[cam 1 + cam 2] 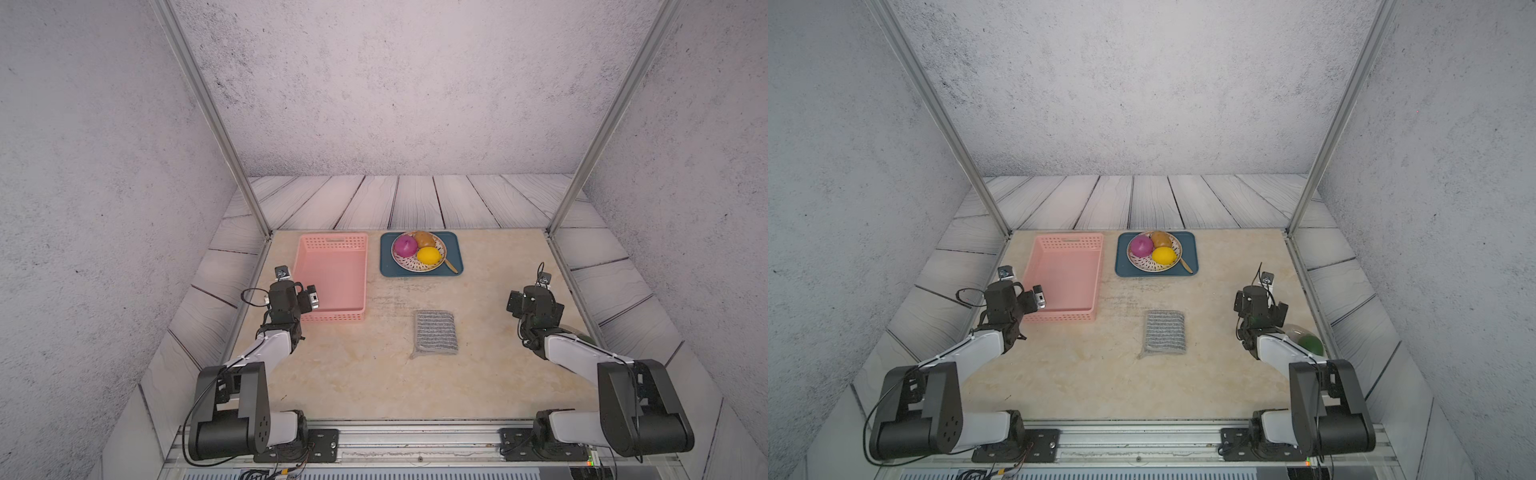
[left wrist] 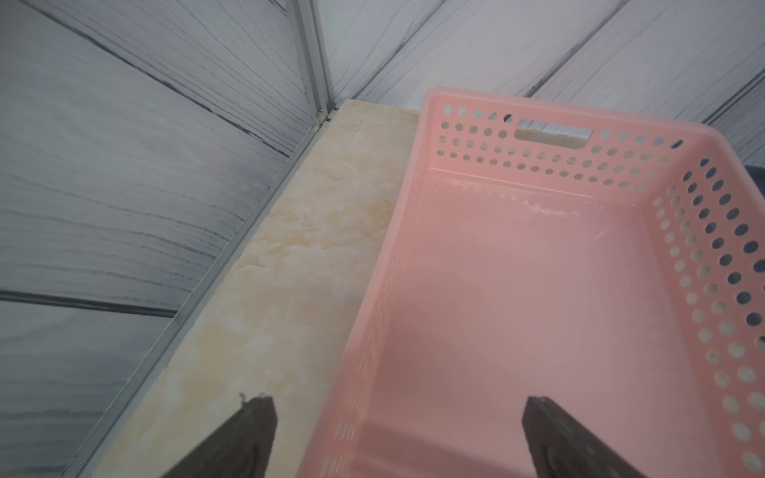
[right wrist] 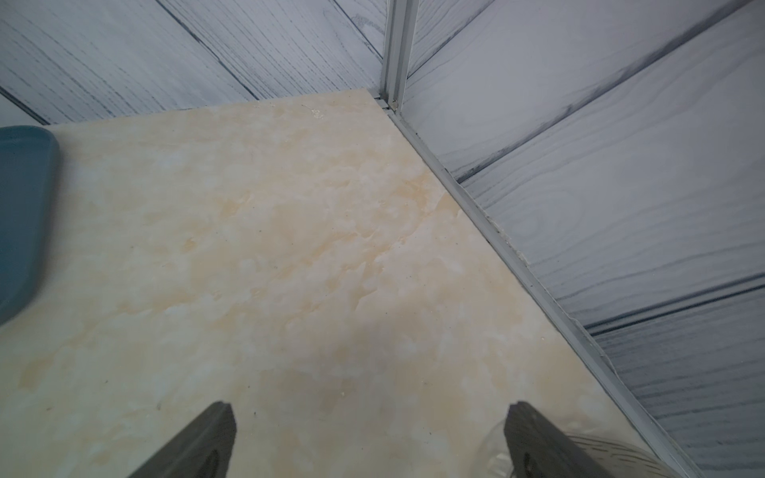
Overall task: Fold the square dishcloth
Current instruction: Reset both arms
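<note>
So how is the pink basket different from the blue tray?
The pink basket has tall walls full of holes; the blue tray is shallow and solid. The basket is empty; the tray holds a plate of food. The basket is bigger. Both are rectangular and sit side by side.

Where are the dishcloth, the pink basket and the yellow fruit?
square dishcloth [image 1: 435, 332]: top view, middle of striped face.
pink basket [image 1: 332, 277]: top view, bare inner floor.
yellow fruit [image 1: 428, 255]: top view, its centre.

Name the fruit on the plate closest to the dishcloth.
The yellow one, at the front of the plate; the purple one and brown one sit farther back.
</note>
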